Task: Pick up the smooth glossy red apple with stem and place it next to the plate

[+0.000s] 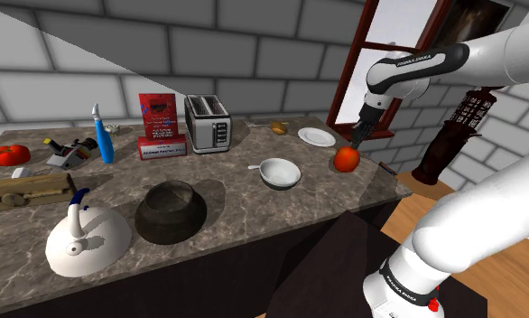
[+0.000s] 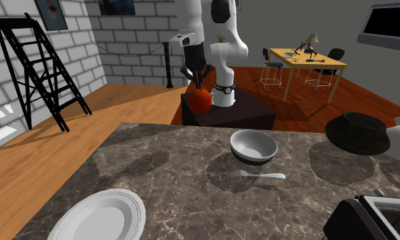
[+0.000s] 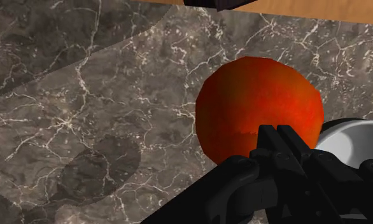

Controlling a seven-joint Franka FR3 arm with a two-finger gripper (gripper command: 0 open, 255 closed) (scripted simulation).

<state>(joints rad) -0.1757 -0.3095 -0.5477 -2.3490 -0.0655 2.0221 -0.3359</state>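
The glossy red apple (image 1: pixel 346 159) hangs just above the marble counter near the edge on the stand's side, with my black gripper (image 1: pixel 354 140) shut on its top from above. In the second exterior view the apple (image 2: pixel 201 100) shows past the counter's far edge under the gripper (image 2: pixel 198 83). In the wrist view the fingers meet at the gripper (image 3: pixel 277 133) against the apple (image 3: pixel 255 105); its stem is hidden. The white plate (image 1: pixel 317 136) lies on the counter behind the apple towards the wall, and it is near the front in the second exterior view (image 2: pixel 100 217).
A white bowl (image 1: pixel 279 173) stands to the shoulder view's left of the apple, with a spoon (image 2: pixel 256 174) beside it. Farther left are a toaster (image 1: pixel 208 124), a dark pot (image 1: pixel 171 212) and a white kettle (image 1: pixel 87 237). The counter's edge (image 1: pixel 394 181) runs close by the apple.
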